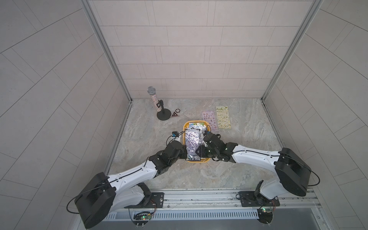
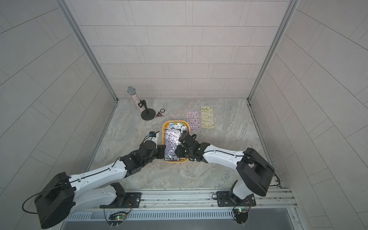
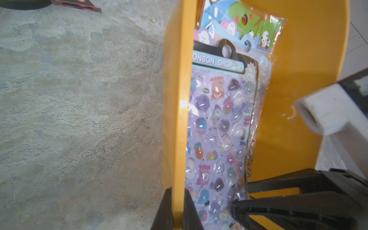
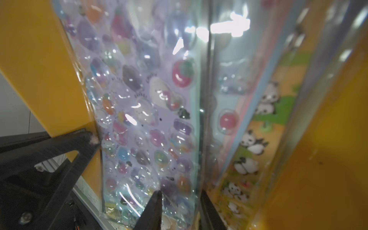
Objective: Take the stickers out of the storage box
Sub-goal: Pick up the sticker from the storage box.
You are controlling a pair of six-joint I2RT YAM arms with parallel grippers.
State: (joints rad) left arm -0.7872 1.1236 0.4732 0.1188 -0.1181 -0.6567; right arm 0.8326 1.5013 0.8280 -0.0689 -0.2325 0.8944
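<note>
Most of the stickers [image 3: 217, 129] lie stacked in the storage box [image 3: 175, 99], with a purple sheet [image 1: 192, 142] on top. We see the right gripper [image 4: 180, 196] inside the box, its jaws apart astride that sheet's long edge. The left gripper [image 3: 177, 199] is clamped on the opposite box wall. Just beyond the box, a pink sheet [image 1: 209, 120] and a yellow sheet [image 1: 223, 117] lie flat side by side on the counter [image 1: 239, 159]. A microphone [image 1: 153, 97] stands well apart from the box.

yellow-orange storage box [image 3: 176, 99], purple cartoon-print stickers [image 3: 217, 123]
</note>
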